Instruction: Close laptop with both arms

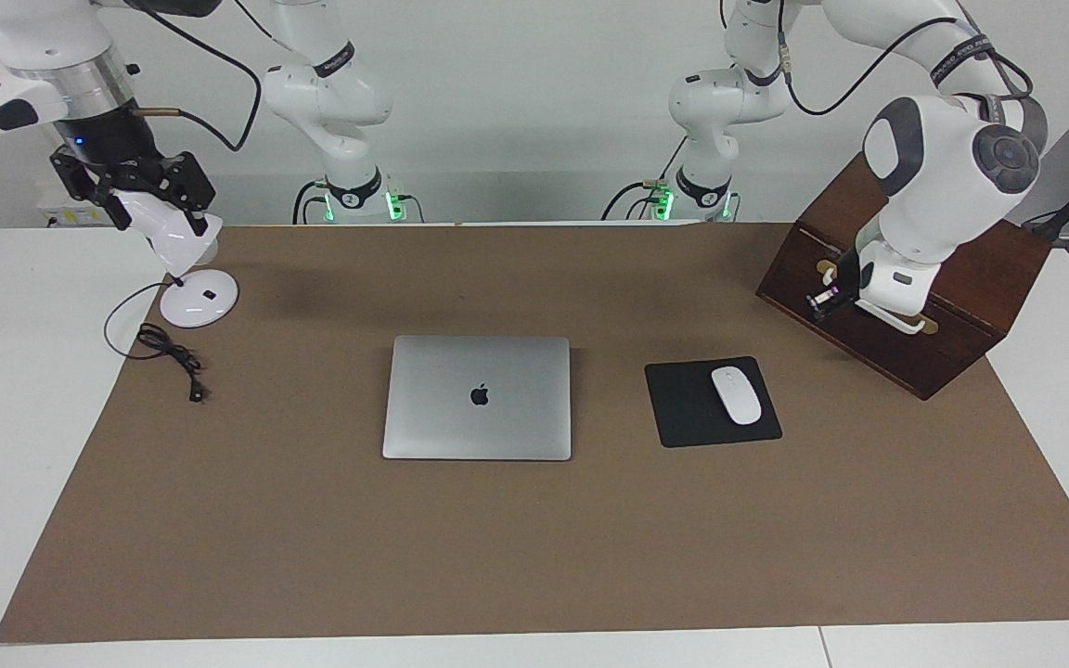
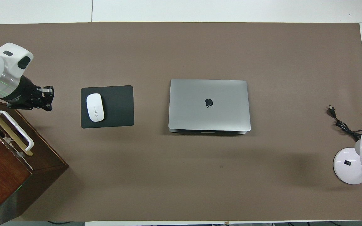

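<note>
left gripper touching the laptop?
Apart. The facing view shows the left gripper up in front of the wooden box, with the mouse pad and bare mat between it and the closed laptop.

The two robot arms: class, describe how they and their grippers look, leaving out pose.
Both arms are glossy white, rounded jointed segments with dark grey joint caps; the left arm shows this best. Black cables loop along them, green lights glow at the bases. Each wrist ends in a silver ring and a small black gripper: left gripper, right gripper.
</note>
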You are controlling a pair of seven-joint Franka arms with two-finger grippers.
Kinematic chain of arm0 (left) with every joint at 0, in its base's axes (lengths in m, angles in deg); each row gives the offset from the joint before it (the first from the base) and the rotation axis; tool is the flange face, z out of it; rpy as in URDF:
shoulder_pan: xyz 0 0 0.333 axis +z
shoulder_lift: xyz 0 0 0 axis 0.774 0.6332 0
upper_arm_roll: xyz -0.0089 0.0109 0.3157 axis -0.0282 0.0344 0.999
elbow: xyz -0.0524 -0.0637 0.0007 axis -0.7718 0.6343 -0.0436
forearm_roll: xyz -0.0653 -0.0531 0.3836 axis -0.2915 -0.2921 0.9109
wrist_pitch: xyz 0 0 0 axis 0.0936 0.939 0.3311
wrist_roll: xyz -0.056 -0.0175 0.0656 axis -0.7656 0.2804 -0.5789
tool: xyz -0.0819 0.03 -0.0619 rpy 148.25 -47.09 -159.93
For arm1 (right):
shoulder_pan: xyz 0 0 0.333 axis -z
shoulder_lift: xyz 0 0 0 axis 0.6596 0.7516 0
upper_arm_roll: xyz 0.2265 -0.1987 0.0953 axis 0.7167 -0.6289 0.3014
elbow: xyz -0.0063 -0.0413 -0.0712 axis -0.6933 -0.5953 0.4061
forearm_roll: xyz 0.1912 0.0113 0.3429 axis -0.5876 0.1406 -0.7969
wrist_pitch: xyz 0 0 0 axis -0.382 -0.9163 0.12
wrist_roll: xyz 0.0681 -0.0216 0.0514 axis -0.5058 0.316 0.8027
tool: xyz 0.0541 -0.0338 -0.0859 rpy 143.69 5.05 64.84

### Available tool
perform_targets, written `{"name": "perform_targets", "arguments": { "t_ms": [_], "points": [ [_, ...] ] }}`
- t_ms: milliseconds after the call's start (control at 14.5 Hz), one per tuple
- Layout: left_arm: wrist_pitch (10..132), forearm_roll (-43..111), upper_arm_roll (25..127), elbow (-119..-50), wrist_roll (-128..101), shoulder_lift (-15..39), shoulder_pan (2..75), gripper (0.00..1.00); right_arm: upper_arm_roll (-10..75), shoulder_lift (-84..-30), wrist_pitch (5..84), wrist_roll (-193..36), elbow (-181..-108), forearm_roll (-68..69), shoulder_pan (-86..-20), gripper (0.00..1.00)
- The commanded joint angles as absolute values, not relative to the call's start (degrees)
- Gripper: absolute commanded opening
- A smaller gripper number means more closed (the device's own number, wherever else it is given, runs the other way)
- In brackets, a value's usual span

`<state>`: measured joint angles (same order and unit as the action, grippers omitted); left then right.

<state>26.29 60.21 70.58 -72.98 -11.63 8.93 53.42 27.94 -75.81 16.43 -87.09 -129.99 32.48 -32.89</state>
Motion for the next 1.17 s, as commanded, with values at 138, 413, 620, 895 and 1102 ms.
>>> {"name": "perform_targets", "arguments": {
  "t_ms": [138,413,620,895,1102],
  "points": [
    [25.7,62.92,71.32,-74.22,0.7,6.15,52.74,0.99,28.55,-75.97,17.08,-86.18,-130.91,32.81,-32.83,1.0],
    [26.4,62.84,71.59,-74.04,-1.76,3.78,53.79,1.0,28.46,-75.27,16.99,-86.26,-130.65,33.24,-33.0,1.0],
    [26.4,62.84,71.5,-74.48,-2.02,2.99,53.71,1.0,28.46,-74.83,17.16,-87.66,-130.56,32.81,-33.36,1.0],
    [25.7,62.57,71.15,-74.48,-1.5,1.06,55.36,1.0,28.64,-74.48,18.04,-91.7,-130.47,32.54,-32.92,1.0],
    [24.12,62.22,71.06,-74.74,-1.93,-0.08,55.2,1.0,28.64,-74.48,17.96,-91.19,-130.56,32.63,-32.83,1.0]
  ]
}}
